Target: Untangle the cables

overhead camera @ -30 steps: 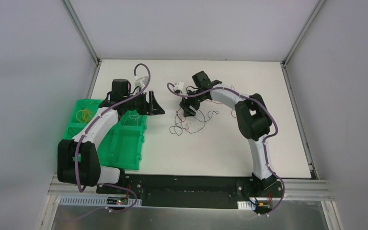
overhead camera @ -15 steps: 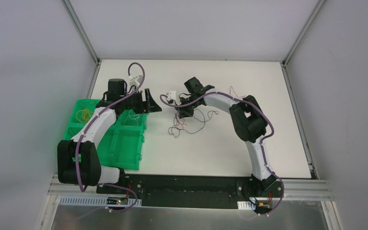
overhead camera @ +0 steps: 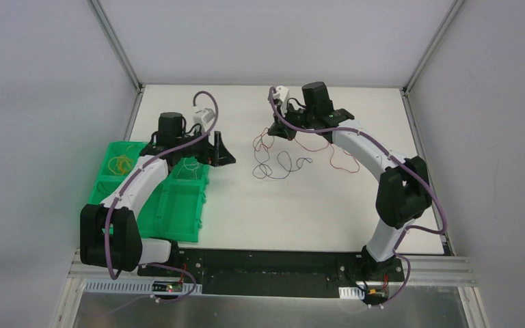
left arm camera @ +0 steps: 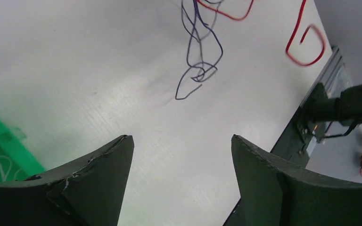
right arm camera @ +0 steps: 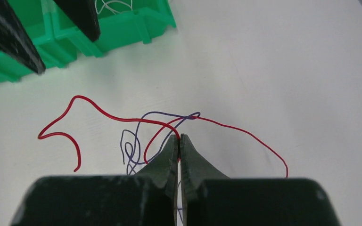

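Observation:
Thin cables lie loose on the white table. In the right wrist view my right gripper (right arm camera: 179, 137) is shut, and a red cable (right arm camera: 103, 112) is pinched at its tips and arcs off to both sides. A purple cable (right arm camera: 131, 141) loops under and beside the red one. From above, the right gripper (overhead camera: 277, 131) is at the back centre, with the red cable (overhead camera: 345, 164) trailing right and the dark purple cable (overhead camera: 284, 164) curled in front of it. My left gripper (overhead camera: 219, 149) (left arm camera: 181, 137) stands open and empty above bare table, short of the purple cable (left arm camera: 200, 70).
Green bins (overhead camera: 178, 205) stand at the left beside the left arm. One holds yellow wires (overhead camera: 119, 164) and another a white wire (overhead camera: 190, 166). The bins (right arm camera: 122, 33) also show at the top left of the right wrist view.
My right gripper shut on the red cable and rose, drawing it out of the tangle. The left gripper opened wider and stayed by the bins.

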Available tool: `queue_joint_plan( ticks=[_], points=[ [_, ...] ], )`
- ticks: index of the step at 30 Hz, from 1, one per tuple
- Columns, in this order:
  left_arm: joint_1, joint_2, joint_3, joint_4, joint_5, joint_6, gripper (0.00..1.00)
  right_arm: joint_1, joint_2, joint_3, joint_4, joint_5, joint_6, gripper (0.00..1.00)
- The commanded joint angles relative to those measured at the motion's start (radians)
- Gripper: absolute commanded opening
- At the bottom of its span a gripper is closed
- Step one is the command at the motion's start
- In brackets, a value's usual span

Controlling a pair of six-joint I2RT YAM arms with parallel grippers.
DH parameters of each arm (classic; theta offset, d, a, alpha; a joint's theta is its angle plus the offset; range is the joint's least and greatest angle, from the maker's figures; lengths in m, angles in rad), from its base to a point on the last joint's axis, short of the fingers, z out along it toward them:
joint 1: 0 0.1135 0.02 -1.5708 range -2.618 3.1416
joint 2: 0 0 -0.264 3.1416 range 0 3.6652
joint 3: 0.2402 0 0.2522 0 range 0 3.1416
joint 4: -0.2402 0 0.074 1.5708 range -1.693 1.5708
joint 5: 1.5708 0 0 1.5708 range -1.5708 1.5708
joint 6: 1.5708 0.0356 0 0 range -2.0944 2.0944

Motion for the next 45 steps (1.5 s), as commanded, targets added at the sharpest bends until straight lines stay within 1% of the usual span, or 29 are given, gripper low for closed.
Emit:
queue_joint_plan(
  ticks=[1, 3, 4, 5, 7, 9, 10, 11, 13, 18, 19, 20, 21, 22, 23, 25, 26, 29, 31, 33, 35, 38, 39, 40, 41, 42, 43, 44, 45],
  points=[
    [-0.123, -0.029, -0.041, 0.072, 0.006, 0.202, 0.79, -0.015, -0.063, -0.024, 0.037, -0.029, 0.112, 0.00],
    [-0.186, -0.008, -0.057, 0.144, -0.034, 0.209, 0.80, -0.029, -0.073, -0.026, 0.035, -0.030, 0.129, 0.00],
    [-0.218, 0.010, -0.067, 0.205, -0.064, 0.188, 0.81, -0.033, -0.078, -0.030, 0.033, -0.028, 0.132, 0.00],
    [-0.231, 0.031, -0.076, 0.296, -0.086, 0.161, 0.83, -0.035, -0.084, -0.033, 0.032, -0.024, 0.133, 0.00],
    [-0.263, 0.087, -0.075, 0.384, -0.105, 0.159, 0.91, -0.038, -0.095, -0.042, 0.033, -0.020, 0.136, 0.00],
    [-0.292, 0.147, -0.083, 0.493, -0.146, 0.143, 0.93, -0.040, -0.107, -0.048, 0.031, -0.020, 0.150, 0.00],
    [-0.304, 0.173, -0.084, 0.549, -0.160, 0.125, 0.96, -0.040, -0.110, -0.052, 0.033, -0.020, 0.155, 0.00],
    [-0.316, 0.205, -0.077, 0.578, -0.177, 0.124, 0.99, -0.039, -0.115, -0.053, 0.033, -0.020, 0.158, 0.00],
    [-0.342, 0.265, -0.051, 0.608, -0.207, 0.131, 0.99, -0.039, -0.120, -0.055, 0.033, -0.015, 0.165, 0.00],
    [-0.379, 0.406, 0.019, 0.688, -0.241, 0.060, 0.99, -0.047, -0.119, -0.053, 0.037, -0.006, 0.179, 0.00],
    [-0.384, 0.433, 0.038, 0.699, -0.253, 0.036, 0.97, -0.049, -0.118, -0.050, 0.036, -0.004, 0.182, 0.00],
    [-0.386, 0.459, 0.063, 0.702, -0.259, 0.004, 0.91, -0.052, -0.117, -0.048, 0.037, 0.000, 0.184, 0.00],
    [-0.386, 0.490, 0.092, 0.701, -0.275, -0.047, 0.84, -0.057, -0.116, -0.046, 0.037, 0.004, 0.190, 0.00],
    [-0.385, 0.504, 0.104, 0.702, -0.290, -0.079, 0.73, -0.065, -0.113, -0.044, 0.037, 0.009, 0.198, 0.00],
    [-0.383, 0.510, 0.107, 0.704, -0.295, -0.104, 0.59, -0.075, -0.112, -0.039, 0.037, 0.015, 0.205, 0.00],
    [-0.368, 0.491, 0.096, 0.686, -0.255, -0.134, 0.15, -0.111, -0.108, -0.035, 0.036, 0.040, 0.207, 0.00],
    [-0.356, 0.460, 0.084, 0.644, -0.231, -0.140, 0.00, -0.140, -0.106, -0.026, 0.034, 0.068, 0.203, 0.00],
    [-0.275, 0.318, 0.032, 0.453, -0.141, -0.112, 0.00, -0.260, -0.096, -0.011, 0.041, 0.229, 0.140, 0.00],
    [-0.209, 0.214, 0.016, 0.290, -0.044, -0.031, 0.00, -0.371, -0.072, 0.002, 0.073, 0.342, 0.120, 0.00],
    [-0.152, 0.109, 0.021, 0.139, 0.034, 0.073, 0.00, -0.467, -0.034, 0.030, 0.064, 0.432, 0.068, 0.00],
    [-0.105, 0.018, 0.050, 0.024, 0.105, 0.141, 0.00, -0.548, 0.006, 0.037, 0.054, 0.476, -0.013, 0.00],
    [-0.068, -0.055, 0.120, -0.060, 0.202, 0.146, 0.00, -0.653, 0.060, 0.040, 0.042, 0.517, -0.118, 0.00],
    [-0.069, -0.063, 0.148, -0.087, 0.223, 0.146, 0.00, -0.674, 0.080, 0.063, 0.001, 0.507, -0.136, 0.00],
    [-0.070, -0.064, 0.171, -0.096, 0.237, 0.138, 0.00, -0.689, 0.097, 0.109, -0.090, 0.459, -0.130, 0.00],
    [-0.076, -0.058, 0.190, -0.096, 0.258, 0.123, 0.00, -0.702, 0.113, 0.187, -0.222, 0.346, -0.115, 0.00],
    [-0.086, -0.045, 0.208, -0.097, 0.279, 0.112, 0.00, -0.706, 0.128, 0.258, -0.366, 0.227, -0.092, 0.05],
    [-0.102, -0.033, 0.224, -0.096, 0.285, 0.114, 0.00, -0.699, 0.136, 0.320, -0.465, 0.106, -0.066, 0.21],
    [-0.116, -0.022, 0.236, -0.095, 0.290, 0.125, 0.00, -0.680, 0.129, 0.350, -0.516, 0.010, -0.006, 0.42],
    [-0.130, -0.013, 0.248, -0.090, 0.297, 0.139, 0.00, -0.654, 0.111, 0.350, -0.518, -0.062, 0.048, 0.59]
  ],
)
